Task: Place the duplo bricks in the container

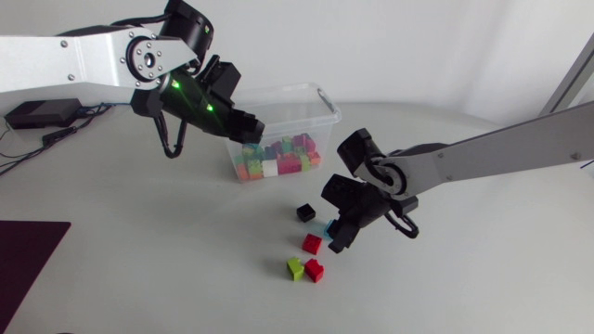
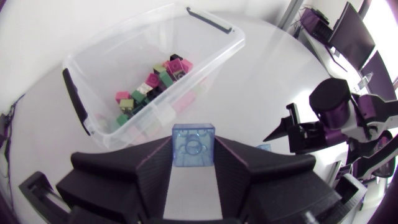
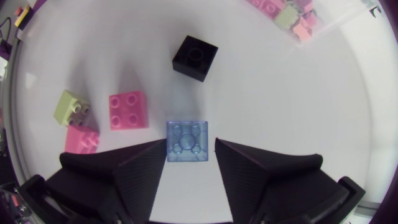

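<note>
My left gripper [image 1: 252,130] hangs in front of the clear plastic container [image 1: 325,104] and is shut on a translucent blue brick [image 2: 193,145]. Ahead of it, the container [image 2: 81,106] holds several coloured bricks. My right gripper [image 1: 336,229] is down at the table with a second blue brick [image 3: 187,141] between its fingers. One finger is against that brick and a narrow gap shows at the other, so my right gripper [image 3: 189,146] is open. In the head view this brick [image 1: 329,225] is mostly hidden by the fingers.
Loose on the table by the right gripper lie a black brick [image 1: 305,212], a red brick [image 1: 312,244], a green brick [image 1: 295,268] and another red brick [image 1: 316,271]. A dark mat [image 1: 23,255] lies at the table's left front.
</note>
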{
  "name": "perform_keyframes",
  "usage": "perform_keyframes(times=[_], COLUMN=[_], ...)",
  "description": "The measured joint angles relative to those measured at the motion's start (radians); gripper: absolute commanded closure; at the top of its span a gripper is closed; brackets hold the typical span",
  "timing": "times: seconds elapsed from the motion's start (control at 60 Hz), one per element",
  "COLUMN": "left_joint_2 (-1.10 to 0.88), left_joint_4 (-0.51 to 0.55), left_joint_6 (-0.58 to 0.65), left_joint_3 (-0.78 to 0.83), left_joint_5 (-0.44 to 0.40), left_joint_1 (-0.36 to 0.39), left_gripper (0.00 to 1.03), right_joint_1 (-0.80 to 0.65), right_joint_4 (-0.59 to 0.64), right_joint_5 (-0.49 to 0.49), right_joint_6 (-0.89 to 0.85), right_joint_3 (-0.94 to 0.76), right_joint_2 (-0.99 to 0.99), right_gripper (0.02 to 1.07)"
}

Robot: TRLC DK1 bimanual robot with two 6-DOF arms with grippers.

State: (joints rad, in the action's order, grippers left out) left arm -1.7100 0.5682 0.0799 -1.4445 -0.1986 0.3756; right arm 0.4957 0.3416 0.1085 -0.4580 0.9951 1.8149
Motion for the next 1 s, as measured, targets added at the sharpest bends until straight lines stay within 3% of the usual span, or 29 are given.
perform_keyframes(times=[0.2,0.65,0.883,0.917,1.0], left_joint_2=[-0.006,-0.127,-0.160,-0.161,-0.163], left_joint_4=[-0.064,-0.182,-0.244,-0.257,-0.289], left_joint_6=[-0.026,-0.055,-0.061,-0.062,-0.062], left_joint_3=[-0.052,-0.161,-0.185,-0.185,-0.185], left_joint_5=[-0.003,-0.002,0.028,0.032,0.053], left_joint_1=[-0.018,-0.061,-0.076,-0.080,-0.087], left_gripper=[0.84,0.80,0.52,0.43,0.39], right_joint_1=[-0.007,-0.014,-0.024,-0.027,-0.033], right_joint_4=[0.008,0.153,0.180,0.180,0.191], right_joint_5=[0.008,0.026,0.049,0.050,0.053], right_joint_6=[0.000,0.001,0.005,0.010,0.014], right_joint_3=[0.011,0.136,0.210,0.222,0.260], right_joint_2=[-0.001,-0.105,-0.113,-0.113,-0.113], right_gripper=[0.78,0.78,0.77,0.77,0.77])
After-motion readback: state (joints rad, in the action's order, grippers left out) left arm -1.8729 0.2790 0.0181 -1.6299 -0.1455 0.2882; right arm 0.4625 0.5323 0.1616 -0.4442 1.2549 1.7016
